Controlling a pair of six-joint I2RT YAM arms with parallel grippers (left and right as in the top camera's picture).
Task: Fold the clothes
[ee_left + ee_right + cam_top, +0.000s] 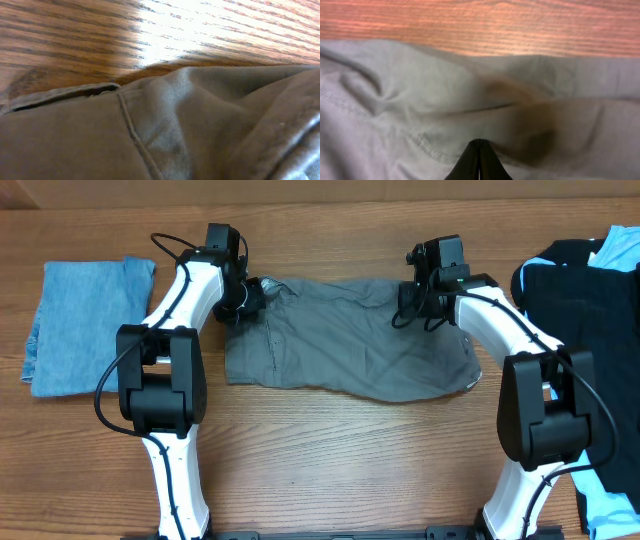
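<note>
The grey garment point(350, 345) lies spread across the middle of the table point(330, 470). The left fingers point(250, 293), pressed together, sit at its upper-left corner. The right fingers point(474, 165), also pressed together, move near its upper-right edge. Whether either pair pinches cloth cannot be told. A blue garment point(85, 325) lies at the left, black clothes point(570, 300) at the right.

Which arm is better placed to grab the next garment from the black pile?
Probably right. The black pile lies on the right arm's side, near the right gripper; the left gripper sits at the opposite end of the grey garment, toward the folded denim.
</note>
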